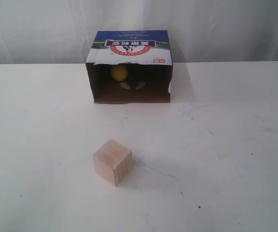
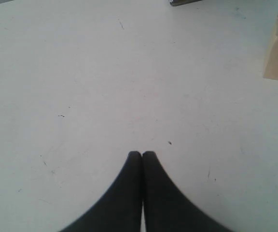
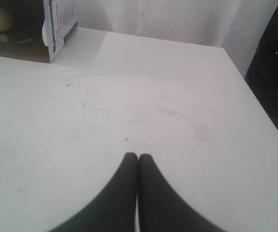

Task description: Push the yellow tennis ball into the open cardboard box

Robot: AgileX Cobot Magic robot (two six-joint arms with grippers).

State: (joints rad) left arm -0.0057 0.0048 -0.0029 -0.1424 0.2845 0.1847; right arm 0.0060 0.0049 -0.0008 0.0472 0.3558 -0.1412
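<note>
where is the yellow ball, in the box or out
In: the yellow tennis ball sits in shadow inside the open cardboard box, behind its open front.

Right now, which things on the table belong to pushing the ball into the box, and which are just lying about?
For the job: yellow tennis ball, already inside the box; open cardboard box; left claw and right claw, both shut and empty.
Just lying about: wooden cube, standing apart in front of the box.

Probably a lab test bench. Scuffed white table [image 1: 235,159] fills the frame, plain white curtain [image 1: 33,29] across the top.
</note>
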